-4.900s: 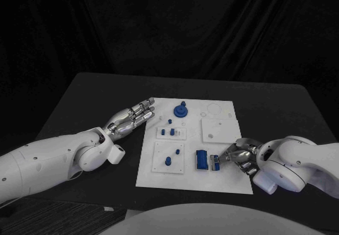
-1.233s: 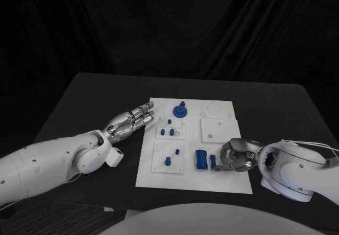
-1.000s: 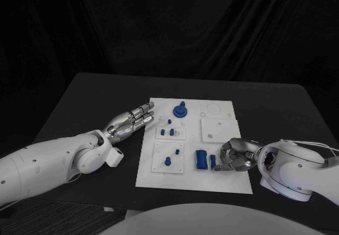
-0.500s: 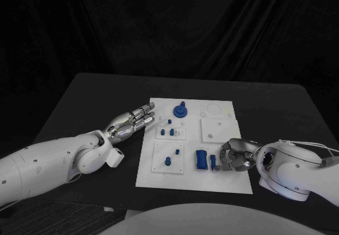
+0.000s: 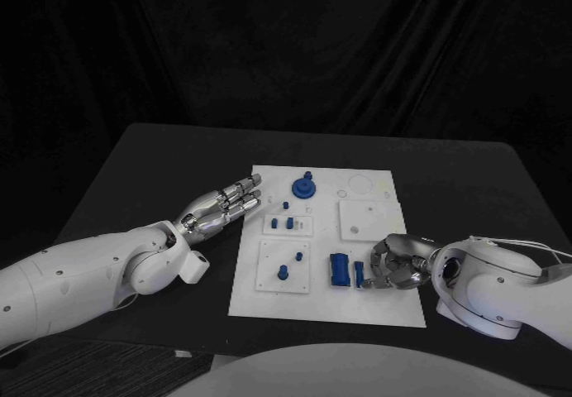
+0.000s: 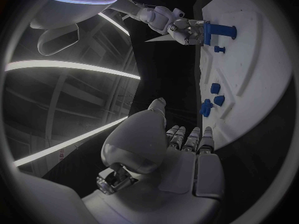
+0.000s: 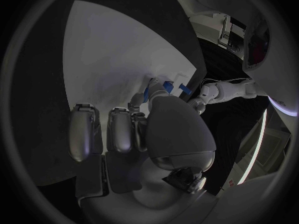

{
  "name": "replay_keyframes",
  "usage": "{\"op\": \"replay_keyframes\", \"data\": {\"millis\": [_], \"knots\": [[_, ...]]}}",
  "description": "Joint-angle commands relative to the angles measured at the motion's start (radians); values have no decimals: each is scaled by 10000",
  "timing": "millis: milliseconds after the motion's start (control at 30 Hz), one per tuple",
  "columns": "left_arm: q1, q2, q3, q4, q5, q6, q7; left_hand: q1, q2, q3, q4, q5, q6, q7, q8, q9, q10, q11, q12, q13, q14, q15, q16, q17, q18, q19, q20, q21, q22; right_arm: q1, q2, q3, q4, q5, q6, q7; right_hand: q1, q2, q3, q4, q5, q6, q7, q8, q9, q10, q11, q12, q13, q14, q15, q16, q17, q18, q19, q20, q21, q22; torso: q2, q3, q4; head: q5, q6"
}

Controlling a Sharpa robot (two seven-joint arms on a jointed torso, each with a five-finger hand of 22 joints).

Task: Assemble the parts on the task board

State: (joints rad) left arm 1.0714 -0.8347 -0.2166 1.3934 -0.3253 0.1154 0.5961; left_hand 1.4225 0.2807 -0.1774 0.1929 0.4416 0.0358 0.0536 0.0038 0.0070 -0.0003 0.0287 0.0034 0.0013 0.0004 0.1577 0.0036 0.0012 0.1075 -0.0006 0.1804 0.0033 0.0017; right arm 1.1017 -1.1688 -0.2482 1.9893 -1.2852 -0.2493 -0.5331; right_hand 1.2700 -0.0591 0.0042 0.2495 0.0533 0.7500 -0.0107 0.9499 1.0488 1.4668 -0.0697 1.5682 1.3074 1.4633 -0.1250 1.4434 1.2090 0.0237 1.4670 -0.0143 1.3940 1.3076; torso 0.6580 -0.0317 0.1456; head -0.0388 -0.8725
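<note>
Two hands flank the white task board (image 5: 328, 302), which lies mid-table with bare black tabletop (image 5: 477, 190) open on both sides and beyond it. Left hand (image 5: 223, 203) hovers off the board's left edge, fingers straight and apart, holding nothing. Right hand (image 5: 396, 263) curls over the board's right edge, fingertips against a slim blue part (image 5: 359, 275) beside a wider blue block (image 5: 340, 270); whether it grips the part, I cannot tell.

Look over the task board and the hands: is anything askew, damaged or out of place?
Nothing stands out. The task board lies flat, blue parts on it. The right hand is at a blue part; the left hand lies open beside the board.
</note>
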Motion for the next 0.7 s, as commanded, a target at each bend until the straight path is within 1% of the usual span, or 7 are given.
{"op": "replay_keyframes", "data": {"millis": [33, 200, 333, 467, 567, 600, 700], "knots": [[-19, -1, 8, 31, 7, 94, 173, 78, 25, 13, -70, 59, 10, 79, 47, 15, 3, 109, -34, -13, -4, 52, -36, -12, -136, 16, 51, -25, -10, -30, -56, -1, 23, -75, -315, 83, -66, -25, -153, 51, -44, -38, 4, -11, 24, 1040, -75, 26, 2634, 494, -72, -61, 8, 198, 355, -49, -36, 2051, -12, -2, -4, 4, -2], [-22, -90, 10, 97, 7, -17, 320, 49, 18, 54, -147, 76, 149, 33, 81, 45, 3, 150, -34, -13, -4, 30, -36, -12, -127, 50, 43, 1, 13, -24, -270, 1, 111, -48, -1143, 702, -590, -113, -444, 412, -43, 138, -30, -38, 53, 1040, -98, 26, 2634, 514, -86, -27, 98, 186, 379, -57, 15, 2069, -83, -11, -11, -24, -2], [-22, -177, 11, 166, 7, -226, 471, 4, 3, 65, -187, 78, 279, -35, 115, 71, 3, 192, -34, -13, -4, 9, -36, -12, -108, 68, 42, 15, 24, 50, -499, 3, 83, 270, -2174, 1617, -1707, -37, -688, 451, -40, 333, -85, -135, 32, 1040, -144, 26, 2634, 509, -121, -35, 84, 183, 384, -86, 28, 2075, -213, -35, -30, -84, -2], [-9, -308, 13, 313, 7, -671, 711, -92, -39, 36, -215, 84, 424, 36, 154, 93, 3, 184, -34, -13, -4, -220, -36, -12, 2, 65, -58, 12, 21, 223, -684, 4, -98, 1086, -3760, 3104, -4719, 1453, -1714, 467, 1036, 560, -43, -762, -368, 1040, -71, 26, 2634, 362, -79, -420, -586, 339, 82, -27, -724, 1841, -315, -53, -39, -108, -2], [32, -444, 15, 462, 7, -1027, 945, -180, -70, -38, -130, 125, 622, 71, 204, 120, 3, 176, -34, -13, -4, -500, -36, -12, 155, 52, -182, 3, 13, 350, -759, 4, -276, 1880, -5110, 4451, -4992, 1925, -2095, 419, 595, 632, 28, -1162, -651, 911, -22, -126, 2450, 217, -24, -823, -1288, 424, -93, 24, -1183, 1701, -376, -56, -78, -48, -2], [46, -478, 15, 501, 7, -1116, 1012, -189, -76, -54, -110, 144, 669, 74, 215, 125, 3, 164, -34, -13, -4, -549, -36, -12, 187, 50, -206, 1, 11, 375, -773, 4, -327, 2096, -5466, 4838, -5044, 2155, -2410, 416, 504, 762, 102, -1656, -1110, 720, 62, -373, 2166, 142, 51, -1119, -1680, 498, -236, 75, -1591, 1571, -393, -54, -94, -15, -2], [88, -533, 16, 591, 7, -1375, 1225, -178, -104, -116, -33, 289, 850, 54, 254, 146, 3, 123, -34, -13, -4, -783, -36, -12, 301, 26, -332, -17, -3, 430, -825, 4, -514, 2821, -6278, 6160, -5069, 2520, -2833, 418, 215, 938, 187, -2069, -1550, 470, 106, -731, 1772, 62, 114, -1500, -2147, 562, -352, 140, -2018, 1434, -443, -42, -134, 89, -2]]}}
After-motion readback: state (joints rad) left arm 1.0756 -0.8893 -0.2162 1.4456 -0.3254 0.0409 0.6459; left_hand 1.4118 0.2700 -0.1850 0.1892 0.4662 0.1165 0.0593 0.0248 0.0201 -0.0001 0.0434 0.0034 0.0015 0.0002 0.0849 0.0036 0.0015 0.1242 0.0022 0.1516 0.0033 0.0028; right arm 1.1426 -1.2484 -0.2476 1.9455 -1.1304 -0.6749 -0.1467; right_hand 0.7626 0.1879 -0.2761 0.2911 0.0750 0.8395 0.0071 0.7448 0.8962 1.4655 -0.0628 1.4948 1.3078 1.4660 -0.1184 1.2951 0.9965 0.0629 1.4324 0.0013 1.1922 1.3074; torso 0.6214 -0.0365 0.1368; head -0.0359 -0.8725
